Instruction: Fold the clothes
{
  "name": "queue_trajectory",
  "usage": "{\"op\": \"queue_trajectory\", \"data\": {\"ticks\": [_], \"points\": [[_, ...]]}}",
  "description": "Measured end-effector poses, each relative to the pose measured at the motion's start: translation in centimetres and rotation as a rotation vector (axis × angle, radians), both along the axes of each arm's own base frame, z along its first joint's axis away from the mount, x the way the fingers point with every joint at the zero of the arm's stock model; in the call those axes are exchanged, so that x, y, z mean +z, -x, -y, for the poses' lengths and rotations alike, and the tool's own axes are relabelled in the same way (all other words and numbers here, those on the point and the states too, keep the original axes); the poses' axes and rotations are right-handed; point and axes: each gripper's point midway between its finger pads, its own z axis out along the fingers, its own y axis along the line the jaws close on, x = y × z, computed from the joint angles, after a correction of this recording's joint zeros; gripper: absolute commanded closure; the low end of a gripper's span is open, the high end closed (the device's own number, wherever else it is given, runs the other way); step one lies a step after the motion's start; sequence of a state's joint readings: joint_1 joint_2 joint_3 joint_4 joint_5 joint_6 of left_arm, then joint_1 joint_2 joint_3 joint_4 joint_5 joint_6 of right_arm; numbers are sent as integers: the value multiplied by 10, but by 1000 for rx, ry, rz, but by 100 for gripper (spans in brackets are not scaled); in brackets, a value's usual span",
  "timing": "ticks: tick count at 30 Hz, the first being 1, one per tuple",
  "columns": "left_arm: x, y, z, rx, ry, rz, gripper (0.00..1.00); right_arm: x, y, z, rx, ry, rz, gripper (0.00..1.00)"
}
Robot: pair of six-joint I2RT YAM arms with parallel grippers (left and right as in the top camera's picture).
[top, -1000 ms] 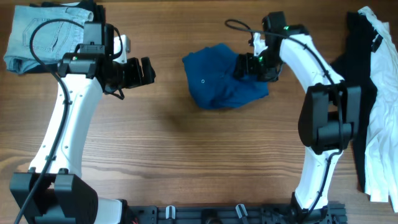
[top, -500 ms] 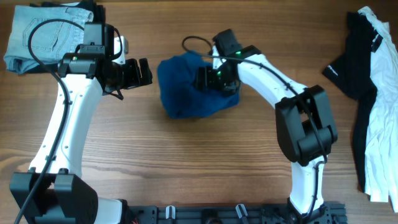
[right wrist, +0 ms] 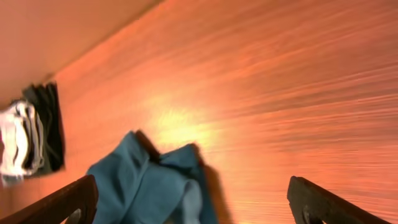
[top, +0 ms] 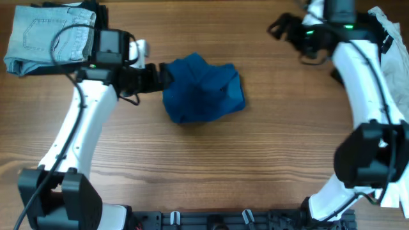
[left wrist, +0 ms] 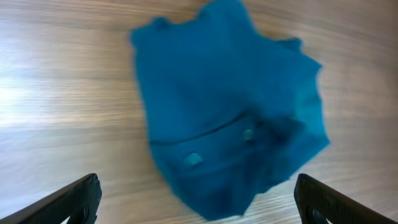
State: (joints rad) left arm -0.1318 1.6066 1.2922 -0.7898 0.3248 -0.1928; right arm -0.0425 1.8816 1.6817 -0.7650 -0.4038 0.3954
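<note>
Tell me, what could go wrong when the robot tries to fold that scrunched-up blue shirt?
1. The blue shirt lies in a crumpled heap, so the open left gripper at its edge might pinch several layers at once and lift a bundle, not one corner.
2. The right gripper hangs open far off, near the black and white clothes; one arm alone may just drag the shirt across the table.

Denim jeans (top: 38, 38) and white garment (top: 397, 89) on wooden table (top: 211, 166).
</note>
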Motion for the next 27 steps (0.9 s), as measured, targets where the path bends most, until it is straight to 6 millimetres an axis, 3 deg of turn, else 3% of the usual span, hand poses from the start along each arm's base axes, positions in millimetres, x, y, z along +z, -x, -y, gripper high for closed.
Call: {"op": "queue_trajectory", "data": {"ticks": [3, 8, 11, 13, 19, 27], "points": [[-15, -7, 33, -98, 23, 51, 0, -4, 7, 16, -16, 12, -31, 2], [-73, 6, 97, -360, -18, 22, 0, -11, 14, 15, 13, 31, -59, 2], [-106, 18, 106, -420, -74, -41, 0, -12, 15, 14, 18, 33, -61, 2], [-121, 22, 105, -443, -122, -66, 0, -12, 15, 14, 21, 35, -60, 2], [-128, 22, 87, -437, -262, -93, 0, -12, 15, 15, 18, 40, -59, 2], [-134, 12, 5, -288, -593, -142, 0, -13, 15, 18, 12, 55, -59, 2]]}}
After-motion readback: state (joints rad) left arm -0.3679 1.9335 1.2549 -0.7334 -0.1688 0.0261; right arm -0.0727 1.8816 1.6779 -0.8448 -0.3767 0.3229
